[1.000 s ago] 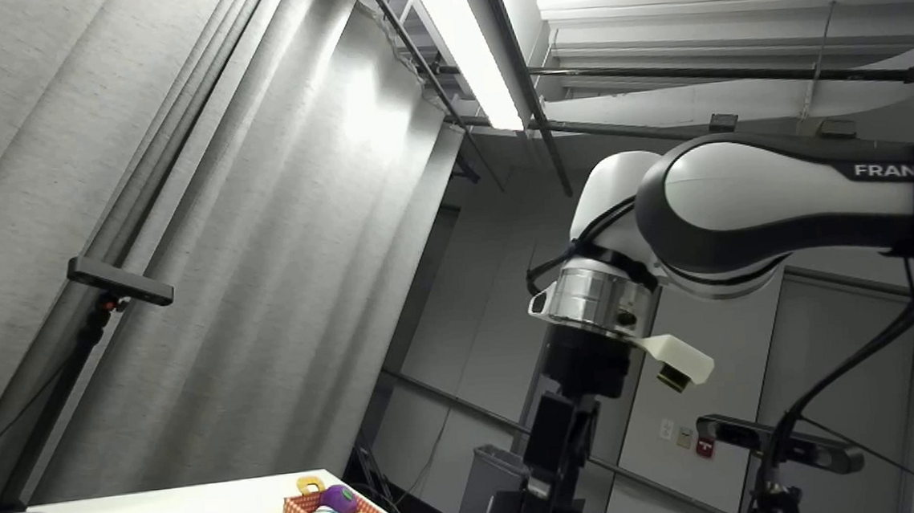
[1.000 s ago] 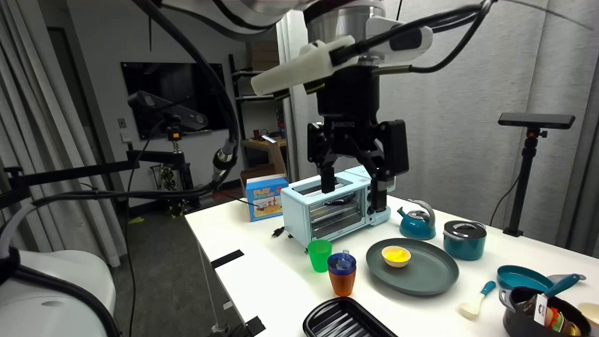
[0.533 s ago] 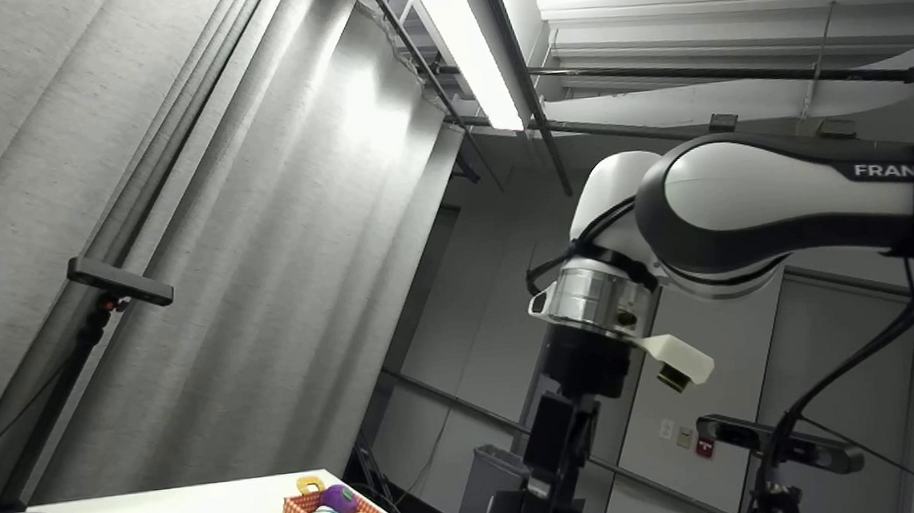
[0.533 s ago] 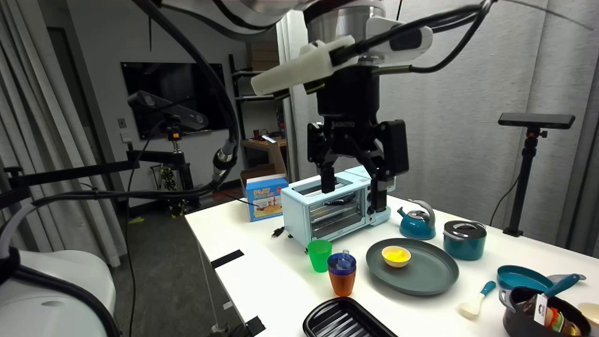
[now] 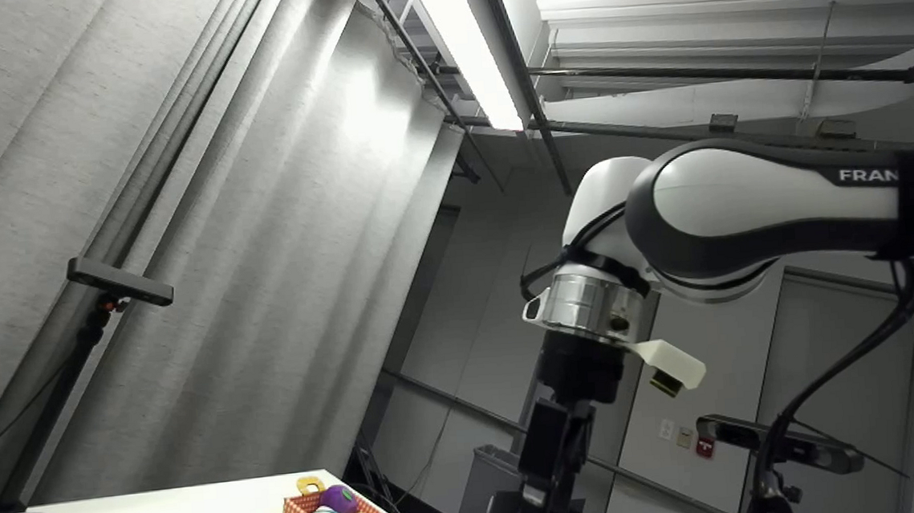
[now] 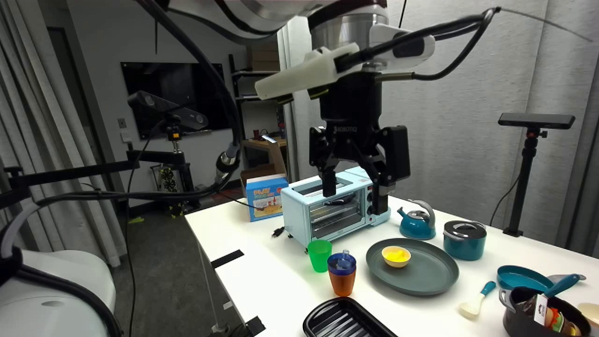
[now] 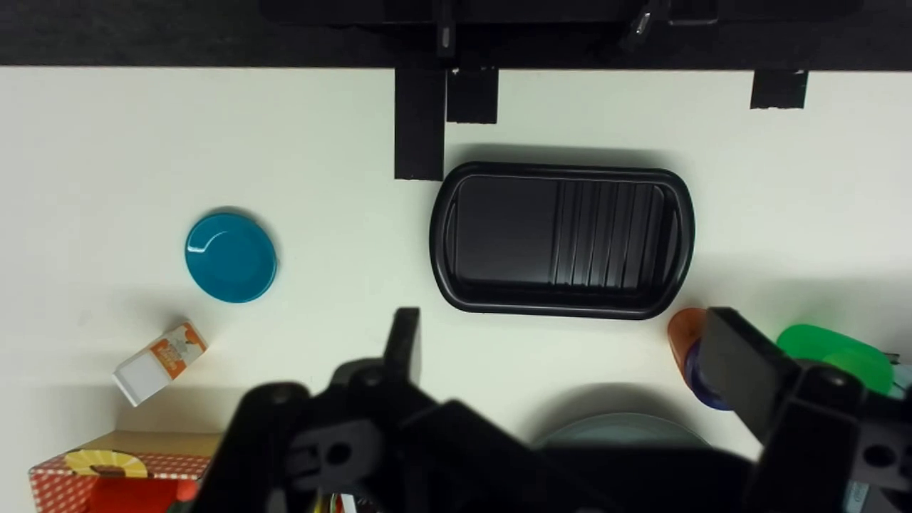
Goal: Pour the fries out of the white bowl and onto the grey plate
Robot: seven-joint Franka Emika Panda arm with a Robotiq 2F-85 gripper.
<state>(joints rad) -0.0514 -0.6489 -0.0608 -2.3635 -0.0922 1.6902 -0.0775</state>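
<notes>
White table (image 6: 281, 281), grey curtain (image 6: 468, 140) behind. My gripper (image 6: 354, 199) hangs above the table, jaws spread wide, nothing between them. In an exterior view the white bowl (image 6: 397, 265), yellow fries (image 6: 397, 255) in it, stands upright on the grey plate (image 6: 428, 276), ten o'clock of centre; stacked cups (image 6: 342, 280) just outside at nine. Step in hand, I judge: approach. To do well: centre over the bowl before descending, grip the rim without pressing the fries, lift level, then tip low toward the plate's four o'clock.
</notes>
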